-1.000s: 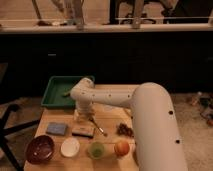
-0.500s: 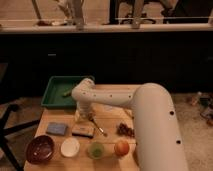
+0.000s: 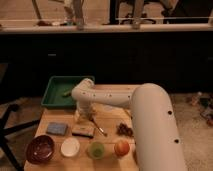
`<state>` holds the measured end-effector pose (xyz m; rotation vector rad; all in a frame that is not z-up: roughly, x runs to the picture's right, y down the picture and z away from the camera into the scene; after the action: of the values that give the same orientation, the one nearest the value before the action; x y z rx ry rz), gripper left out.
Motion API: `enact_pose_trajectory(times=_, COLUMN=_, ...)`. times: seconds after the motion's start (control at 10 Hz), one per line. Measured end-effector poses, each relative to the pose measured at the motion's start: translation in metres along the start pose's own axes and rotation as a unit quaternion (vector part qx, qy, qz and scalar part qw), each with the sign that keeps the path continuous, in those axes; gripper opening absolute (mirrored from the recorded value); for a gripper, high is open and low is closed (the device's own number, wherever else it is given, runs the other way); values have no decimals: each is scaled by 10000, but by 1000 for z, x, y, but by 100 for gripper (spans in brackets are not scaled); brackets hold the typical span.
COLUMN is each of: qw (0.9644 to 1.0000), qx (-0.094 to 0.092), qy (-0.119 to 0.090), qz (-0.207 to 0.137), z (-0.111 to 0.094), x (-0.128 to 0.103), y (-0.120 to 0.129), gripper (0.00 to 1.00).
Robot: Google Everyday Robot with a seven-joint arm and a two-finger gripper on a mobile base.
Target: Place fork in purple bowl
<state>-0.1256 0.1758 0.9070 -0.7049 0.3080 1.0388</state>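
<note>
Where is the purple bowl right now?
The purple bowl sits front-left on the table, left of the white bowl; the gripper hangs mid-table.

Gripper over matt wood tbl; glossy purple bowl; metal fork.

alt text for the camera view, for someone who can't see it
A white robot arm reaches over a wooden table, its gripper low near the fork. The purple bowl sits lower left, apart from both.
</note>
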Motion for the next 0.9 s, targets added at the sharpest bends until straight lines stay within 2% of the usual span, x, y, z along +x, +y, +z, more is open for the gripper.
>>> enact_pose_trajectory(times=0.1, qw=10000, qx=5, qy=-1, qz=-5, z=0, x=0, y=0, gripper=70)
enact_pose_trajectory(times=0.6, qw=10000, qx=29, qy=-11, qz=18, z=-6, x=-1, y=-4, gripper=17)
enact_pose_trajectory(times=0.8, qw=10000, qx=27, qy=0, qz=27, z=-9, x=0, y=-5, gripper=3)
enact_pose_trajectory(times=0.9, qw=10000, qx=21, qy=18, qz=13, z=-10, x=2, y=-3, gripper=0)
